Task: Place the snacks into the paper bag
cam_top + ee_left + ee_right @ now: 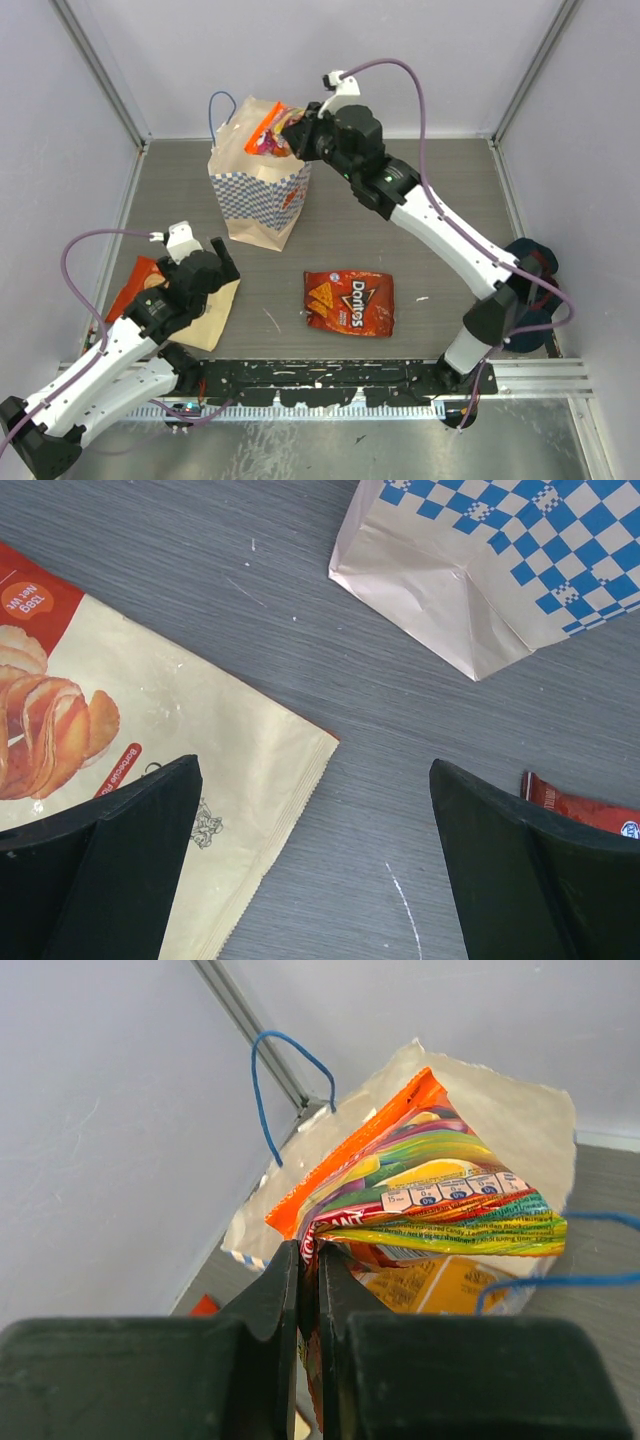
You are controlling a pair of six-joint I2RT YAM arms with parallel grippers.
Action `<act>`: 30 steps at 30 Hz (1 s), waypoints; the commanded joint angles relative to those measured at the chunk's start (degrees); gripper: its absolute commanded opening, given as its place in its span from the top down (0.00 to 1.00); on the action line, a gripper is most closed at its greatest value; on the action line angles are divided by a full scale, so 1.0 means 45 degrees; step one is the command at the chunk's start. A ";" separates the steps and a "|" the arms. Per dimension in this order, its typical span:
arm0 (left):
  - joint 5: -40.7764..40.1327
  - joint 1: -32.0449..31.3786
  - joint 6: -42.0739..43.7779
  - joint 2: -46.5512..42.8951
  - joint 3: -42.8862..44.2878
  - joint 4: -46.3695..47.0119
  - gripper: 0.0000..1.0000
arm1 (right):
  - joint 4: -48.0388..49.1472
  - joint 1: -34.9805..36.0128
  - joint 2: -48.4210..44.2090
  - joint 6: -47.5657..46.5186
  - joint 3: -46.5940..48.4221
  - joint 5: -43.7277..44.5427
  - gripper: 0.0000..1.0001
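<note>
- Chips packet (213, 316), cream and red, lies flat at the near left. The left gripper (315, 768) hovers over its right edge with its fingers spread wide and nothing held.
- Paper bag (262, 200) stands upright at the far left of centre, mouth open.
- Orange candy pack (420, 1180) is in the air over that mouth, and the right gripper (308, 1250) is pinched tight on its edge.
- Doritos bag (349, 302) lies flat near the table's (430, 190) middle, well apart from both grippers.

Doritos bag (349, 302) lies before paper bag (256, 195) — apart.
</note>
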 commanded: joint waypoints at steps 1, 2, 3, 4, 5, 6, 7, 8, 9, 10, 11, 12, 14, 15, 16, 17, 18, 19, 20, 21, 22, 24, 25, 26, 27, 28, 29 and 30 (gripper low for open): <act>-0.0151 -0.0029 0.0025 -0.0127 0.0109 0.0464 0.02 | 0.0994 0.0077 0.1335 -0.0506 0.2000 -0.0072 0.99; -0.0165 -0.0032 0.0024 -0.0137 0.0095 0.0428 0.02 | 0.1002 0.0074 0.1743 -0.0541 0.2281 -0.0133 0.99; -0.0184 -0.0040 0.0022 -0.0177 0.0093 0.0387 0.02 | 0.1028 0.0069 0.2146 -0.0562 0.2521 -0.0136 0.99; -0.0204 -0.0041 0.0024 -0.0212 0.0074 0.0323 0.02 | 0.1038 0.0078 0.2496 -0.0582 0.2766 -0.0080 0.99; -0.0223 -0.0041 0.0014 -0.0272 0.0061 0.0271 0.02 | 0.1056 0.0077 0.2872 -0.0604 0.3036 -0.0014 0.99; -0.0221 -0.0041 0.0020 -0.0351 0.0038 0.0230 0.02 | 0.1017 0.0072 0.3263 -0.0643 0.3370 0.0055 0.99; -0.0221 -0.0036 0.0024 -0.0441 0.0006 0.0203 0.02 | 0.0883 0.0071 0.3659 -0.0651 0.3761 0.0154 0.99; -0.0218 -0.0042 0.0014 -0.0533 -0.0020 0.0166 0.02 | 0.0712 0.0077 0.4077 -0.0652 0.4185 0.0169 0.99; -0.0252 -0.0043 0.0011 -0.0610 -0.0036 0.0117 0.02 | 0.0488 0.0077 0.4459 -0.0642 0.4607 0.0134 0.99; -0.0290 -0.0034 0.0005 -0.0674 -0.0045 0.0074 0.02 | 0.0272 0.0065 0.4826 -0.0614 0.4987 0.0071 0.99; -0.0320 -0.0025 0.0005 -0.0728 -0.0061 0.0035 0.02 | 0.0040 0.0070 0.5126 -0.0537 0.5330 -0.0005 0.99; -0.0350 -0.0039 -0.0010 -0.0786 -0.0070 -0.0004 0.02 | -0.0150 0.0078 0.5352 -0.0445 0.5549 -0.0127 0.99; -0.0375 -0.0030 -0.0020 -0.0856 -0.0090 -0.0036 0.02 | -0.0326 0.0080 0.5602 -0.0302 0.5542 -0.0429 0.79; -0.0367 -0.0027 -0.0033 -0.0868 -0.0113 -0.0028 0.02 | -0.0393 0.0072 0.5629 -0.0215 0.5426 -0.0431 0.71; -0.0351 -0.0029 -0.0034 -0.0886 -0.0138 -0.0005 0.02 | -0.0394 0.0076 0.5571 -0.0160 0.5231 -0.0415 0.65; -0.0348 -0.0037 -0.0039 -0.0864 -0.0143 -0.0002 0.02 | -0.0363 0.0079 0.5426 -0.0130 0.4963 -0.0381 0.57; -0.0346 -0.0043 -0.0052 -0.0852 -0.0144 0.0001 0.02 | -0.0335 0.0077 0.5248 -0.0125 0.4739 -0.0325 0.53; -0.0356 -0.0026 -0.0054 -0.0821 -0.0144 0.0004 0.02 | -0.0260 0.0074 0.5072 -0.0144 0.4505 -0.0294 0.52; -0.0347 -0.0029 -0.0054 -0.0785 -0.0149 0.0028 0.02 | -0.0217 0.0072 0.4852 -0.0203 0.4298 -0.0273 0.50; -0.0337 -0.0027 -0.0057 -0.0764 -0.0157 0.0053 0.02 | -0.0236 0.0081 0.4653 -0.0261 0.4172 -0.0241 0.49; -0.0330 -0.0035 -0.0054 -0.0739 -0.0148 0.0091 0.02 | -0.0304 0.0077 0.4482 -0.0310 0.4115 -0.0230 0.48; -0.0317 -0.0040 -0.0054 -0.0684 -0.0146 0.0151 0.02 | -0.0450 0.0088 0.4053 -0.0385 0.4010 -0.0301 0.49; -0.0325 -0.0033 -0.0054 -0.0676 -0.0135 0.0157 0.02 | -0.0489 0.0110 0.3763 -0.0455 0.3902 -0.0381 0.49; -0.0326 -0.0042 -0.0054 -0.0657 -0.0140 0.0157 0.02 | -0.0502 0.0191 0.3416 -0.0556 0.3727 -0.0345 0.49; -0.0346 -0.0036 -0.0054 -0.0665 -0.0144 0.0157 0.02 | -0.0520 0.0286 0.3036 -0.0681 0.3459 -0.0270 0.49; -0.0363 -0.0033 -0.0054 -0.0688 -0.0144 0.0131 0.02 | -0.0481 0.0415 0.2551 -0.0802 0.3137 -0.0206 0.49; -0.0382 -0.0042 -0.0054 -0.0705 -0.0144 0.0120 0.02 | -0.0425 0.0571 0.2020 -0.0949 0.2525 -0.0089 0.49; -0.0390 -0.0038 -0.0054 -0.0722 -0.0144 0.0104 0.02 | -0.0354 0.0749 0.1436 -0.1129 0.1929 0.0095 0.49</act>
